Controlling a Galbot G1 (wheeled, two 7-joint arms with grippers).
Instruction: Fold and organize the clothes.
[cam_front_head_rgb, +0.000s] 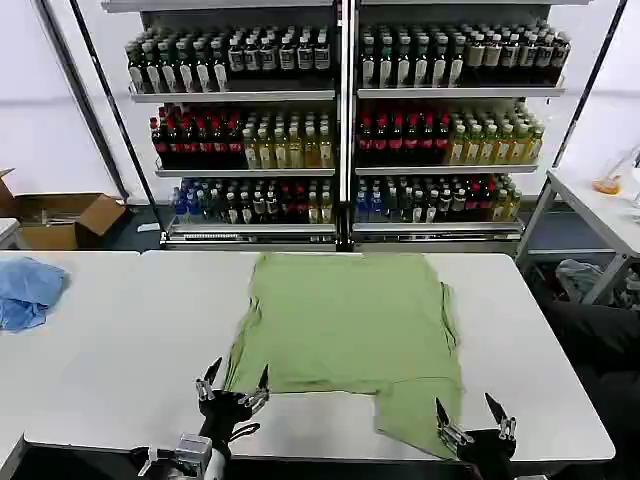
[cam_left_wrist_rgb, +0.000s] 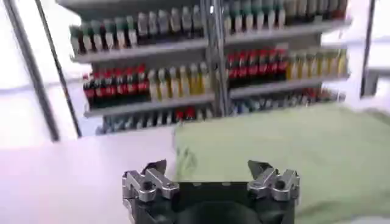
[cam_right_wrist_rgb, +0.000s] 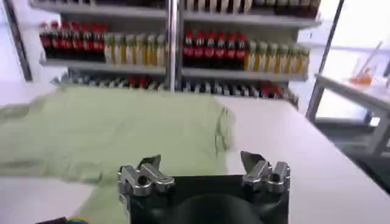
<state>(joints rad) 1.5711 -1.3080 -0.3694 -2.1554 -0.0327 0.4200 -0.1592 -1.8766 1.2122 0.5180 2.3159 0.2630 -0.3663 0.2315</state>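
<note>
- Two grippers sit at the near edge of a white table (cam_front_head_rgb: 120, 340) in the head view: the left gripper (cam_front_head_rgb: 234, 384) just off the near-left corner of the green shirt (cam_front_head_rgb: 345, 320), the right gripper (cam_front_head_rgb: 474, 415) beside the shirt's near-right flap. Both have their fingers spread wide apart with nothing between them.
- The shirt lies flat in the middle of the table, plain green side up, its near-left part folded shorter than the flap that reaches toward the near edge on the right.
- A crumpled blue cloth (cam_front_head_rgb: 28, 290) rests at the table's far-left end, well apart from the shirt.
- Behind the table a shelving rack (cam_front_head_rgb: 345, 120) holds three tiers packed with bottles (cam_front_head_rgb: 240, 145): dark ones on top, red and yellow in the middle, mixed colours below. An open cardboard box (cam_front_head_rgb: 62, 218) stands on the floor to the left; what it holds cannot be told.
- In the left wrist view, the left gripper (cam_left_wrist_rgb: 207, 173) hangs over the bare table with its fingertips (cam_left_wrist_rgb: 157, 168) apart and holding nothing, the shirt (cam_left_wrist_rgb: 286, 149) spread just beyond it.
- In the right wrist view, the right gripper (cam_right_wrist_rgb: 201, 165) is likewise spread and holds nothing; the shirt (cam_right_wrist_rgb: 109, 131) lies below and beyond it, with the bottle shelves behind.
</note>
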